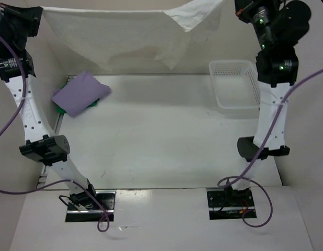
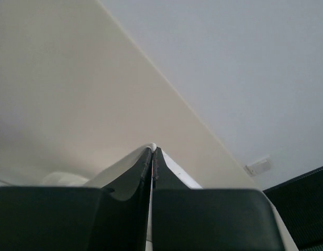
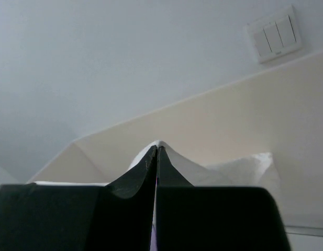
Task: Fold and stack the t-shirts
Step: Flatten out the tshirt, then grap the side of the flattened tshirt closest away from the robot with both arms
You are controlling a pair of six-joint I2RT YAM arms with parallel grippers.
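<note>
From my console the white table (image 1: pixel 161 146) fills most of the overhead view. Above its far edge I see the white t-shirt (image 1: pixel 114 36) stretched wide between the two claws, sagging in the middle, with a loose flap hanging down near the right claw. The white mesh basket (image 1: pixel 232 64) sits on the table below the right claw. Below the left claw, a little inward of it, the folded light purple t-shirt (image 1: pixel 80 94) lies on top of the bright green t-shirt (image 1: pixel 60 109), of which I only catch thin edges poking out from under the purple one. The left claw (image 2: pixel 153 149) has its jaws pressed together with a sliver of white cloth pinched at the tips. The right claw (image 3: pixel 157 145) is likewise clamped tight on white fabric, and both are raised well clear of the table
</note>
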